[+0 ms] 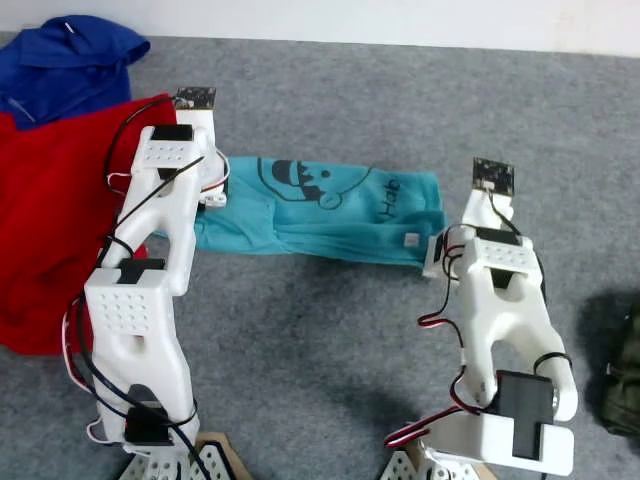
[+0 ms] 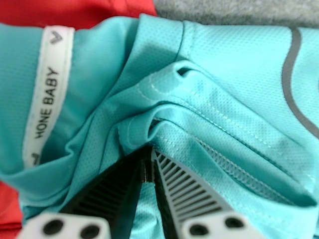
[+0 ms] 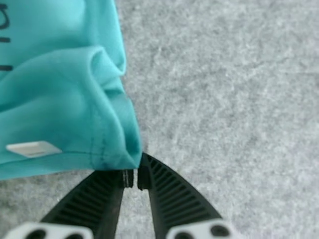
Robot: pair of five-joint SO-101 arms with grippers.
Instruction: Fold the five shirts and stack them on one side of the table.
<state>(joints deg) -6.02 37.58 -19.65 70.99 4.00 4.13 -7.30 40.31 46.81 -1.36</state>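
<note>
A teal shirt (image 1: 320, 210) with a dark print lies in a long folded band across the middle of the grey table. My left gripper (image 1: 212, 195) is at its collar end, beside the red shirt (image 1: 50, 220). In the left wrist view that gripper (image 2: 149, 162) is shut on a bunched fold of the teal shirt (image 2: 224, 74), close to the white neck label (image 2: 47, 94). My right gripper (image 1: 432, 258) is at the opposite end. There the gripper (image 3: 134, 173) is shut right at the hem corner of the teal shirt (image 3: 55, 99), near a small white tag (image 3: 32, 148).
The red shirt is spread flat over the table's left side, with a blue garment (image 1: 65, 60) bunched at the far left corner. A dark garment (image 1: 625, 370) lies at the right edge. Bare grey table (image 1: 330, 340) lies between the two arm bases.
</note>
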